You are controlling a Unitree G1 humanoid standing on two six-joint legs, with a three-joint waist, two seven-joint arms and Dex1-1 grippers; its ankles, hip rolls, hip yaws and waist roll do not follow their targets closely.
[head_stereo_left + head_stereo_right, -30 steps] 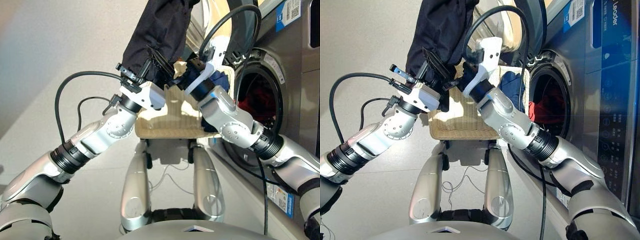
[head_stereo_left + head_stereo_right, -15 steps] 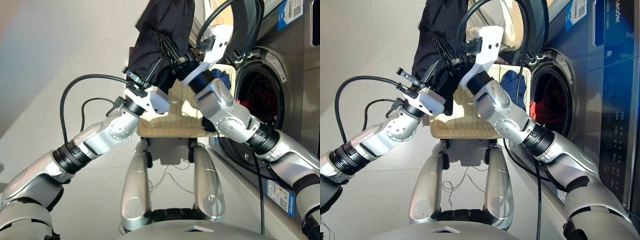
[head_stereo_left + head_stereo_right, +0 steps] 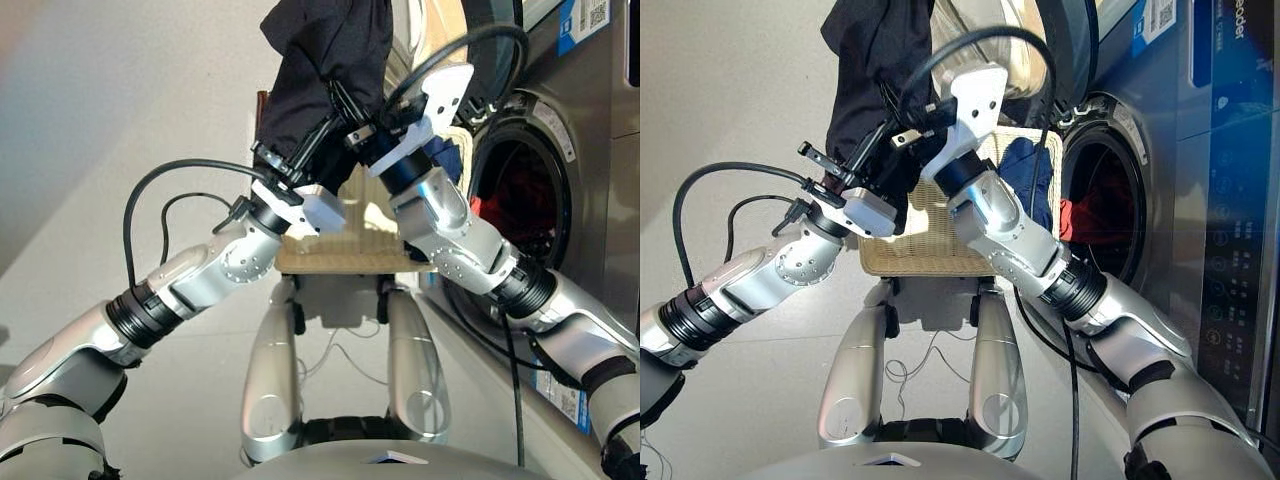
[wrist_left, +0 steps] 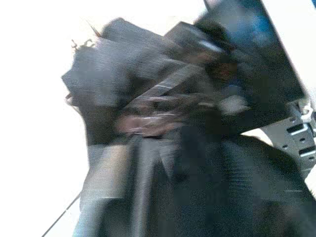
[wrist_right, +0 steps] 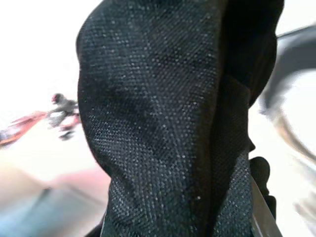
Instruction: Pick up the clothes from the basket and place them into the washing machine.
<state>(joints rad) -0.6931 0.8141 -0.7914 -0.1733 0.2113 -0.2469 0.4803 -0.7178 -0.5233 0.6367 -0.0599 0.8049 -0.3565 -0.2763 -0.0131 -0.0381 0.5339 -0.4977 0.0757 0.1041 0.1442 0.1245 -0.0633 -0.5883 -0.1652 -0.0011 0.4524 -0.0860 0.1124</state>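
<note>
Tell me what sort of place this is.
Probably a laundry area: a front-loading washing machine stands with its door open, a wicker basket of clothes sits beside it, and the floor is plain and pale.

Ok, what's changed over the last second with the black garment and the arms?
Both arms have barely moved and still hold the black garment at about the same height above the basket. The navy garment stays in the basket and the red one in the washing machine.
</note>
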